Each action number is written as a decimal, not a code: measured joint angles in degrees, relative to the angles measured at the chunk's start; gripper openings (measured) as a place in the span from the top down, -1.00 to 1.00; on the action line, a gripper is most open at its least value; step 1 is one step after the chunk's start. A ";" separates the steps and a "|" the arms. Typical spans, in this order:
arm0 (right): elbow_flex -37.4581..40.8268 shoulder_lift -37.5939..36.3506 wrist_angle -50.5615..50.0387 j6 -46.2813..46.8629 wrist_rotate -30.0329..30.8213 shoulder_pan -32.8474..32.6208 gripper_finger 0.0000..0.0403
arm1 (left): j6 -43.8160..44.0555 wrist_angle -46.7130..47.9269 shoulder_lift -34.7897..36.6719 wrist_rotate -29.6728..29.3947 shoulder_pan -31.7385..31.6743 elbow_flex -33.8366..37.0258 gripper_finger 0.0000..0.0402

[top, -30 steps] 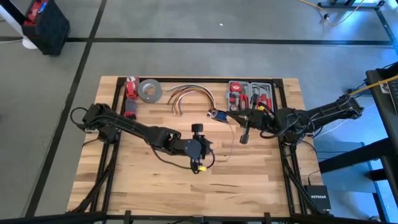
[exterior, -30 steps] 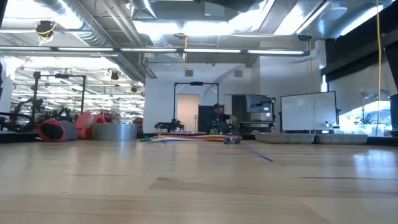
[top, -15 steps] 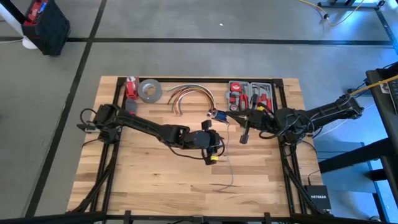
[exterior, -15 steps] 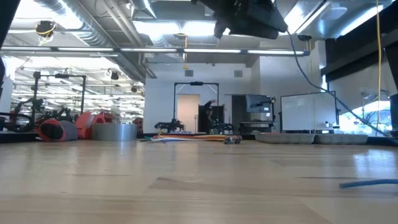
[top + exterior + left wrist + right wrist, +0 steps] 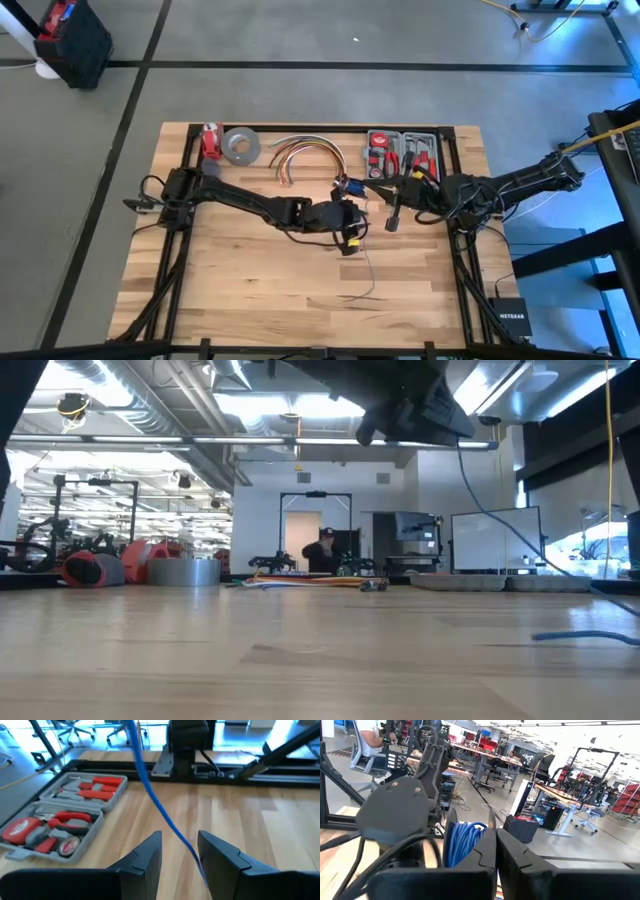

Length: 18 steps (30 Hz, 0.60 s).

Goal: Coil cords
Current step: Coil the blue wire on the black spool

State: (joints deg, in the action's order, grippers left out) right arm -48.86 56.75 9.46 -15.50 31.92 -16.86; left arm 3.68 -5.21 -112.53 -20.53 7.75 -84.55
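The cord (image 5: 150, 795), a thin blue wire, runs up between the open fingers (image 5: 145, 857) of the left gripper (image 5: 345, 215) near the middle of the table (image 5: 250, 290); the wrist view does not show it pinched. A loose stretch trails across the wood toward the table's front edge, and in the low view it lies flat at the right. A coil of the same blue cord (image 5: 462, 842) sits just beyond the right gripper (image 5: 392, 215), whose fingers are pressed together; I cannot tell whether they pinch a strand. The left arm reaches from the table's left edge in a long, low diagonal, wrist turned toward the table's right edge. The right arm comes in from the right edge, bent at the elbow, its gripper pointing at the left one, just beside it.
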 joint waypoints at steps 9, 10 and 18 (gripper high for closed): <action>0.00 0.00 -0.59 -0.20 0.00 0.00 0.98 | -1.27 -0.47 -0.59 -0.03 0.01 -0.07 0.54; 0.00 0.00 -0.57 -0.20 0.00 0.00 0.98 | -1.76 -0.58 -0.59 -0.02 0.15 -0.08 0.59; 0.00 0.00 -0.55 -0.23 -0.13 0.00 0.99 | -5.65 -0.30 -0.59 -0.29 0.17 -0.09 0.96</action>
State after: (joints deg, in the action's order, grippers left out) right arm -48.86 56.75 8.91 -15.73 31.79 -16.86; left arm -1.97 -5.51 -113.12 -20.82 7.92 -84.64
